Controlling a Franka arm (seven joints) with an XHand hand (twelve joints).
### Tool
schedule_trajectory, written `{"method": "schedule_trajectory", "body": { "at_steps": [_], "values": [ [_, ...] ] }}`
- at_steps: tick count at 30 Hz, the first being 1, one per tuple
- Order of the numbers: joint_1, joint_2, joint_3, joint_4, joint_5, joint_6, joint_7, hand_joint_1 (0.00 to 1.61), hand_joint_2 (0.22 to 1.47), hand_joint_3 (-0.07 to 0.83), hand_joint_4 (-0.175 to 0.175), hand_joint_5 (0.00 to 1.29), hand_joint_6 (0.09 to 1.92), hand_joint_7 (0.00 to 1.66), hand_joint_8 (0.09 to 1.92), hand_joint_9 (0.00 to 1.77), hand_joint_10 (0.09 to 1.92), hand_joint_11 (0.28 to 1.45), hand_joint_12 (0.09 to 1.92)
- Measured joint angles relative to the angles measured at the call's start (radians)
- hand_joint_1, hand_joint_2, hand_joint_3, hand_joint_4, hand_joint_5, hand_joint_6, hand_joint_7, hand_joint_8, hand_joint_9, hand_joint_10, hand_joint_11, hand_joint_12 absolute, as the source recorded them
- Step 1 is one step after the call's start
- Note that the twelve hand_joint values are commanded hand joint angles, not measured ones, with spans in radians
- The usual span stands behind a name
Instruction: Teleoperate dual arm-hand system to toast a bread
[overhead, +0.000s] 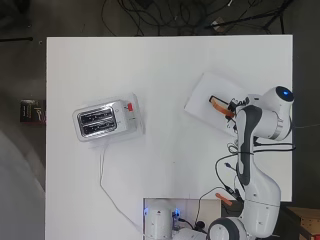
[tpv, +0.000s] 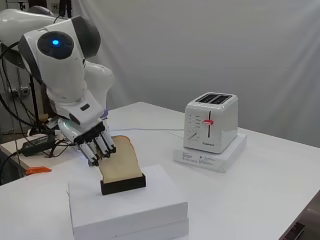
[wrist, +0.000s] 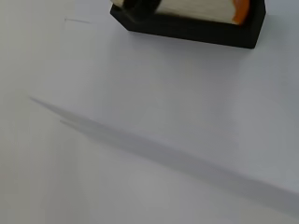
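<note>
I count one slice of bread (tpv: 120, 160) on my screens, standing upright in one black holder (tpv: 123, 184) that sits on top of one flat white box (tpv: 150, 207) at the near end of the table in the side view. In the overhead view that box (overhead: 205, 97) lies toward the right side of the white table (overhead: 170, 160), and the bread (overhead: 218, 104) shows only as a thin orange-edged strip because I see it from above. My one hand (tpv: 95, 142) is down at the slice's left edge: its black and white fingers (tpv: 106, 145) point downward and lie against the bread, curled around its edge as far as I can judge from the side view, so I read it as gripping the slice while the slice is seated in the holder. The wrist view shows the holder (wrist: 196, 29) with the bread's pale face and orange crust (wrist: 201, 8) above the box surface. There is one white two-slot toaster (tpv: 210, 121), well apart from the bread on the right of the side view, resting on its own low white base (tpv: 210, 156), with one red lever (tpv: 209, 121) on its front. In the overhead view the toaster (overhead: 100, 121) sits on the left half of the table, and one white cord (overhead: 107, 190) runs from it toward the arm's base.
</note>
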Motion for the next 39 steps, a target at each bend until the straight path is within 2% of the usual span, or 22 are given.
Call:
{"method": "schedule_trajectory", "body": {
  "at_steps": [4,6,9,13,17,19,22,24,25,26,27,29,30,32,34,38,39],
  "values": [
    [-0.025,-0.001,0.052,-0.030,-0.004,0.027,0.007,1.23,1.19,0.000,-0.175,0.71,1.19,1.00,1.17,1.18,0.79,0.61,1.04],
    [-0.062,0.003,0.112,-0.034,0.018,0.027,0.006,1.22,1.19,0.001,-0.175,0.70,1.20,0.98,1.19,1.16,0.86,0.61,1.05],
    [-0.084,0.014,0.200,0.013,0.077,-0.030,0.000,1.22,1.20,0.000,-0.175,0.69,1.21,0.96,1.25,1.13,0.98,0.63,1.17],
    [0.032,0.022,0.215,0.122,0.145,-0.121,-0.042,1.23,1.19,-0.001,-0.175,0.73,1.14,0.97,1.23,1.13,0.96,0.63,1.05],
    [0.199,0.022,0.222,0.168,0.198,-0.179,-0.075,1.23,1.18,0.000,-0.175,0.75,1.11,0.98,1.22,1.14,0.93,0.64,1.01],
    [0.244,0.022,0.225,0.185,0.220,-0.202,-0.089,1.23,1.16,0.000,-0.168,0.76,1.13,1.03,1.10,1.16,0.81,0.63,0.94],
    [0.252,0.028,0.224,0.189,0.218,-0.202,-0.079,1.24,1.17,0.001,-0.174,0.73,1.20,1.05,1.03,1.23,0.48,0.64,0.71],
    [0.266,0.035,0.237,0.168,0.199,-0.184,-0.061,1.24,1.16,0.001,-0.168,0.74,1.21,1.07,0.99,1.29,0.33,0.66,0.66],
    [0.288,0.034,0.239,0.160,0.198,-0.184,-0.052,1.28,1.16,0.000,-0.170,0.72,1.24,1.01,0.99,1.20,0.60,0.65,0.57],
    [0.325,0.034,0.239,0.157,0.199,-0.188,-0.044,1.24,1.18,0.000,-0.115,0.71,1.33,0.95,1.03,1.10,0.56,0.63,0.41],
    [0.373,0.035,0.238,0.157,0.197,-0.189,-0.035,1.21,1.20,0.000,-0.072,0.71,1.40,0.91,1.05,1.07,0.40,0.64,0.26],
    [0.509,0.037,0.227,0.169,0.184,-0.178,-0.018,1.19,1.20,0.003,-0.058,0.70,1.41,0.95,1.03,1.17,0.17,0.69,0.09],
    [0.582,0.035,0.219,0.181,0.182,-0.174,-0.010,1.19,1.19,0.001,-0.055,0.71,1.38,0.98,1.00,1.22,0.12,0.73,0.09],
    [0.731,0.032,0.202,0.203,0.176,-0.170,0.006,1.21,1.17,-0.001,-0.080,0.76,1.26,1.04,0.97,1.34,0.11,0.82,0.09],
    [0.860,0.028,0.184,0.227,0.173,-0.165,0.022,1.22,1.15,-0.001,-0.088,0.78,1.19,1.06,0.95,1.38,0.11,0.86,0.09],
    [0.965,0.021,0.160,0.233,0.177,-0.149,0.071,1.23,1.15,0.000,-0.116,0.77,1.20,1.08,0.94,1.39,0.11,0.87,0.10],
    [0.954,0.021,0.164,0.218,0.176,-0.138,0.087,1.22,1.15,0.001,-0.103,0.76,1.23,1.07,0.93,1.37,0.10,0.86,0.10]
  ]
}}
